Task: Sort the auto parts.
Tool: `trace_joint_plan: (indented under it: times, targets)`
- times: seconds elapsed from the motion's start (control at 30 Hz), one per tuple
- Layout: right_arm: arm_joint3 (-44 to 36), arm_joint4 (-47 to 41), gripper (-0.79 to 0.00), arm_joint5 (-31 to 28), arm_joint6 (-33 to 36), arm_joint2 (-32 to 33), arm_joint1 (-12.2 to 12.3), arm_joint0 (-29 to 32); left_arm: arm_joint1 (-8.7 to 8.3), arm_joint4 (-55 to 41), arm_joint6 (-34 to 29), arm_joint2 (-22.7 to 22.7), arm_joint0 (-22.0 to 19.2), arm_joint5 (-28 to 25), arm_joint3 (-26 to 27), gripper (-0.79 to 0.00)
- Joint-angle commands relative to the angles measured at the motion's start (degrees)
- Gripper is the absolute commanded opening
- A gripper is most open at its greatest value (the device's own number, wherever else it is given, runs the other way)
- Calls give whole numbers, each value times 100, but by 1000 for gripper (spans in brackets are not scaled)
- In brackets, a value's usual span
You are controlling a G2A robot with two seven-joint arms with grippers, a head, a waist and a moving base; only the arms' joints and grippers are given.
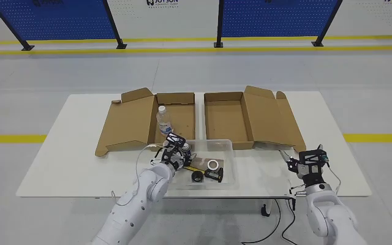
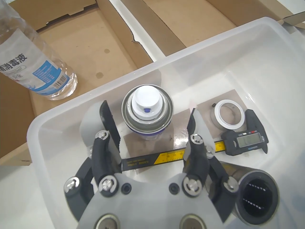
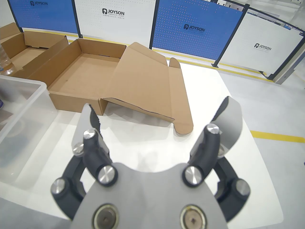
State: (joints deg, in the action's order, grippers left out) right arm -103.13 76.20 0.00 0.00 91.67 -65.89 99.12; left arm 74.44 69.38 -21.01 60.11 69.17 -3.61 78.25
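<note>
Two end effectors, both w/ fingers apart. Left end effector (image 2: 149,107) hangs inside the clear bin (image 2: 214,41), fingers either side of the upright spray can (image 2: 147,117), not clamped on it. Also in bin: caliper (image 2: 247,140), metal ring (image 2: 229,116), dark cylinder (image 2: 256,194). Clear bottle (image 2: 31,65) stands in left cardboard box (image 2: 95,39). Right end effector (image 3: 157,103) sits over the bench (image 3: 143,139), near right cardboard box (image 3: 90,72).

The counter (image 1: 73,159) is white, the cardboard boxes (image 1: 138,122) brown, the bin (image 2: 214,46) translucent, the spray can (image 2: 147,110) silver with a white cap, the caliper (image 2: 247,141) black with a yellow-and-black scale, and the clear bottle (image 2: 28,67) blue-and-white labelled.
</note>
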Motion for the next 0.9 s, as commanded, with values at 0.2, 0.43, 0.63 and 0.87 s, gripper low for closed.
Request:
trace_joint_plan:
  times: [0.2,0.43,0.63,0.87]
  targets:
    - [0,0,0,0,0,0,0,0,23,68,28,-36,-3,36,-32,-425]
    - [0,0,0,0,0,0,0,0,35,133,31,-57,19,13,-27,-677]
    - [0,0,0,0,0,0,0,0,33,162,80,-33,76,-55,50,-785]
    - [0,0,0,0,0,0,0,0,-32,372,284,104,272,-387,413,-785]
